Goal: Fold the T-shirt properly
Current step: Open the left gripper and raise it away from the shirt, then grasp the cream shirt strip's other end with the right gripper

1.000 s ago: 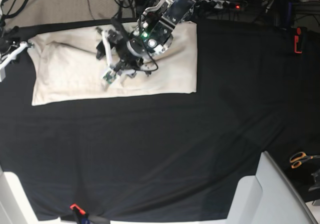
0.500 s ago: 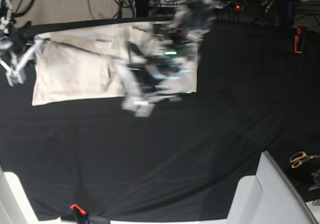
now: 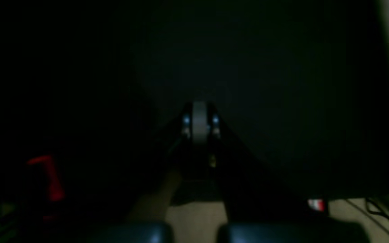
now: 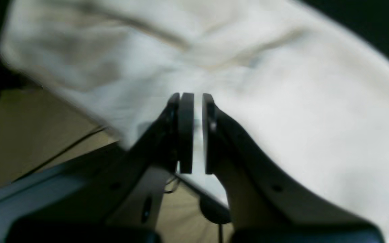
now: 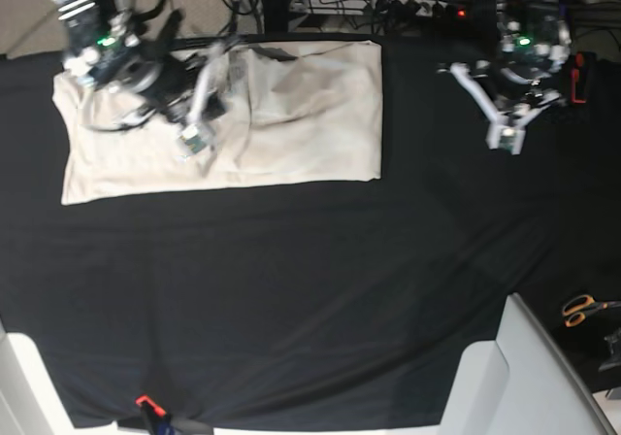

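The right tool [image 4: 194, 133] stood over the T-shirt [image 5: 291, 115] with its two dark pads almost together, a thin strip of pale cloth showing in the slit between them; whether it pinched the fabric or merely hung close above it could not be told from the right wrist view. In the base view that same right tool [image 5: 199, 115] was blurred over the left half of the shirt, whereas half a second before it had been at the shirt's far left edge. The left tool [image 3: 199, 123] appeared clenched, its pale pads pressed together with nothing between them, against the dark cloth of the counter [image 3: 282, 84]. In the base view the left tool [image 5: 506, 124] hung over bare black cloth well to the right of the shirt; a second earlier that arm had been working over the middle of the garment, and half a second ago it was a smear sweeping across it. The T-shirt lay flat on the counter [image 5: 310, 289] near the far edge, as a wide cream rectangle with soft creases around its centre, its outline much as before. A red clamp [image 5: 577, 78] sat at the counter's right edge, and orange-handled scissors [image 5: 582, 309] lay lower down on that side.
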Robot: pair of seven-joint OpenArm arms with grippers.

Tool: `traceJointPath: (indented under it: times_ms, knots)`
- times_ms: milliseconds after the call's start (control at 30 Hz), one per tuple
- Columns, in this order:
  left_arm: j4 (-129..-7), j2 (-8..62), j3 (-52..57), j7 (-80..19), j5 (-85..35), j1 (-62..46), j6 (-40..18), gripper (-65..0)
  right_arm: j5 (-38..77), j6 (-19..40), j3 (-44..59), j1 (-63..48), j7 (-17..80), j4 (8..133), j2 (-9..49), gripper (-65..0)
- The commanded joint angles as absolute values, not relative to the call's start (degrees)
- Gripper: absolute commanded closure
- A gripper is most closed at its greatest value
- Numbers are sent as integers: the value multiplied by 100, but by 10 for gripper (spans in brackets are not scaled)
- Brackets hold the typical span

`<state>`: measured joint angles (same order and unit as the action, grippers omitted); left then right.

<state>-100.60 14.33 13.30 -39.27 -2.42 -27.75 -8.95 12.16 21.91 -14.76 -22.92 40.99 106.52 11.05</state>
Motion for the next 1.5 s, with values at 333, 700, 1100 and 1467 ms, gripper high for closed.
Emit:
traceJointPath:
  times_ms: [333, 700, 1100, 1467]
  knots:
    - [-9543, 1763, 1754, -3837, -189, -2993, -857, 0, 1305, 1560, -2387, -2264, 3943, 10009, 998, -48]
    - [-9165, 1763, 1754, -3327, -180, -3029, -857, 0, 1279, 1560, -1631, -2255, 3538, 9235, 1033, -47]
    - [-9156, 1710, 1701, -3327, -242, -2993, -857, 0, 1305, 1569, -1675, -1859, 4259, 10431, 1059, -48]
    - [-9182, 1464, 1692, -3319, -224, -3020, -857, 0, 1297, 1560, -2070, -936, 4286, 9314, 611, -48]
